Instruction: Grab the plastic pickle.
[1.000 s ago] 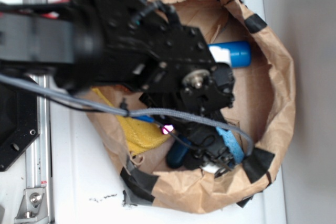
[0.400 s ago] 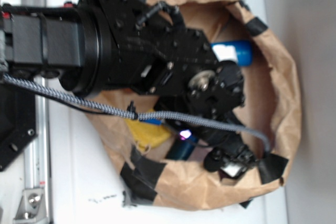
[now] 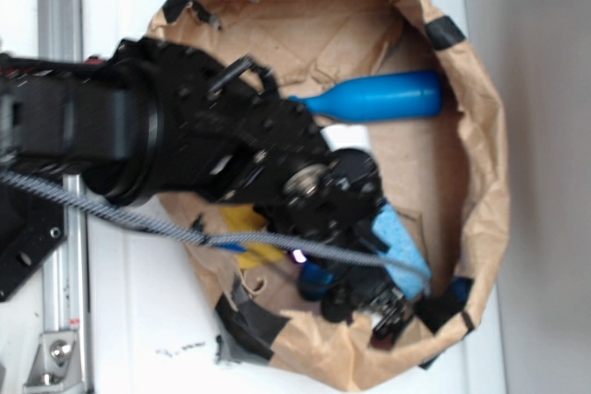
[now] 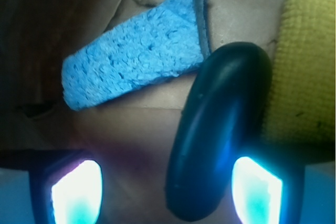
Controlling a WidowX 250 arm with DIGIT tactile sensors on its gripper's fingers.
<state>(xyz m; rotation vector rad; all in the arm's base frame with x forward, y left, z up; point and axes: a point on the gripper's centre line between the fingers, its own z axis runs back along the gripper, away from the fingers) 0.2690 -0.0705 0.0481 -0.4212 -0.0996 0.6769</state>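
Observation:
The plastic pickle (image 4: pixel 218 129), a dark glossy oblong, lies on the brown paper floor of the bag in the wrist view. Its lower end sits between my gripper's (image 4: pixel 165 190) two glowing fingertips (image 4: pixel 76 192), close to the right one, with a wide gap to the left one. The jaws are open and neither pad clearly touches the pickle. In the exterior view only a dark bluish end of the pickle (image 3: pixel 314 280) shows under my arm, and the gripper (image 3: pixel 383 306) hangs low inside the paper bag (image 3: pixel 485 173) near its front wall.
A light blue sponge (image 4: pixel 136 56) lies just beyond the pickle and a yellow cloth (image 4: pixel 304 61) lies to its right. A blue bottle-shaped toy (image 3: pixel 379 97) rests at the bag's back. The bag's paper walls, patched with black tape (image 3: pixel 249 320), close in around the gripper.
My arm has drawn back toward the left and lower, uncovering the whole blue bottle. The sponge shows again beside the gripper.

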